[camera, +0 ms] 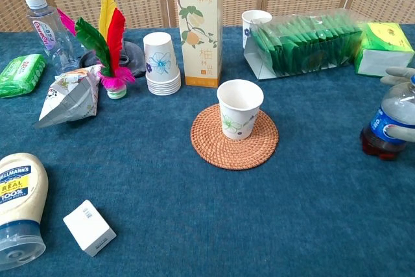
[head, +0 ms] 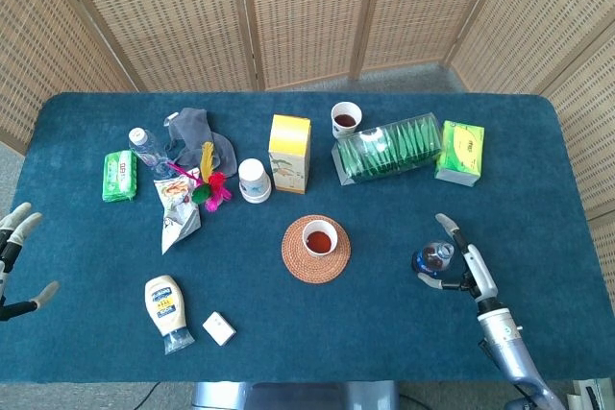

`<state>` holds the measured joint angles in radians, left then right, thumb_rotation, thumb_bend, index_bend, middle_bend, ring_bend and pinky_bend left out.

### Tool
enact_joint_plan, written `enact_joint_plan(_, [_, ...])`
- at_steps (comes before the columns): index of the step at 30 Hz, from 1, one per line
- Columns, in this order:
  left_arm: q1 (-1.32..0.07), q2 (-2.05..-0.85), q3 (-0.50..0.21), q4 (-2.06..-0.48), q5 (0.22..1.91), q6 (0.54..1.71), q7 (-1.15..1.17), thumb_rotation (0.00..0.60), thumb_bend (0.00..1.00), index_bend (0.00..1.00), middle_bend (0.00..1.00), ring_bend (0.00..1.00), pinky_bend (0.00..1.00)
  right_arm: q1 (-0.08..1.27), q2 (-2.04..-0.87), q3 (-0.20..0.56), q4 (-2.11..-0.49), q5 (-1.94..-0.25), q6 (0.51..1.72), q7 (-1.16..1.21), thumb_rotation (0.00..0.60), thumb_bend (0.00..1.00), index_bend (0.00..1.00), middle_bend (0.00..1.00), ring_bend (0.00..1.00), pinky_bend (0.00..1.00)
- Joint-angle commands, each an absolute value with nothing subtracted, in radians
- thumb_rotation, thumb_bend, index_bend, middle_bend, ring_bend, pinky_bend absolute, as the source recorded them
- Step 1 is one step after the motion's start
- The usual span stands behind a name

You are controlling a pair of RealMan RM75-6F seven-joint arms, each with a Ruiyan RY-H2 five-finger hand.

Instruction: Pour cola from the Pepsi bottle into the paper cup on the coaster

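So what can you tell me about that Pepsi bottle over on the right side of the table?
The Pepsi bottle is small, clear plastic, with a blue Pepsi label around its middle and only a little dark cola left at the bottom. It stands upright on the blue tablecloth, to the right of the paper cup on its woven coaster. The right robot hand has its fingers around the bottle, front and back; a firm grip cannot be confirmed. Its top is cut off in the chest view.

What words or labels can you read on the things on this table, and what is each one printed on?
"HELLMANN'S REAL": mayonnaise bottle.
Pepsi logo, no words legible: cola bottle.
Chinese characters: yellow carton.
Water bottle, green packet, white box: print too small to read.
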<state>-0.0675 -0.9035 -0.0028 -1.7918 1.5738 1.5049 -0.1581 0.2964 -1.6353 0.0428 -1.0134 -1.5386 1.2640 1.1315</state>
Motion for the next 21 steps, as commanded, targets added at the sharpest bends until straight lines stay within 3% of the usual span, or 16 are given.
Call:
enact_joint_plan(1, [-0.067, -0.904, -0.002, -1.791, 1.576, 1.506, -0.158, 0.600, 0.29, 0.00, 0.00, 0.00, 0.00, 0.295, -1.644, 0.044, -1.003, -1.538, 1.270, 1.136, 0.600, 0.00, 0.00, 0.00, 0.00, 0.00])
enact_joint_plan(6, [-0.066, -0.904, -0.003, -1.791, 1.573, 1.507, -0.157, 0.600, 0.29, 0.00, 0.00, 0.00, 0.00, 0.295, -1.666, 0.048, -0.978, -1.535, 1.281, 1.136, 0.600, 0.02, 0.00, 0.00, 0.00, 0.00])
enact_joint_plan(10, [-0.067, -0.904, -0.003, -1.791, 1.572, 1.505, -0.156, 0.600, 0.29, 0.00, 0.00, 0.00, 0.00, 0.296, -1.678, 0.048, -0.963, -1.536, 1.286, 1.137, 0.600, 0.20, 0.00, 0.00, 0.00, 0.00])
enact_joint_plan(15, [-0.068, -0.905, -0.003, -1.792, 1.573, 1.503, -0.154, 0.600, 0.29, 0.00, 0.00, 0.00, 0.00, 0.296, -1.688, 0.048, -0.950, -1.535, 1.290, 1.135, 0.600, 0.30, 0.00, 0.00, 0.00, 0.01])
enact_joint_plan(21, [-0.068, -0.905, -0.003, -1.793, 1.572, 1.502, -0.150, 0.600, 0.29, 0.00, 0.00, 0.00, 0.00, 0.291, -1.710, 0.056, -0.927, -1.525, 1.302, 1.128, 0.600, 0.44, 0.07, 0.09, 0.01, 0.16])
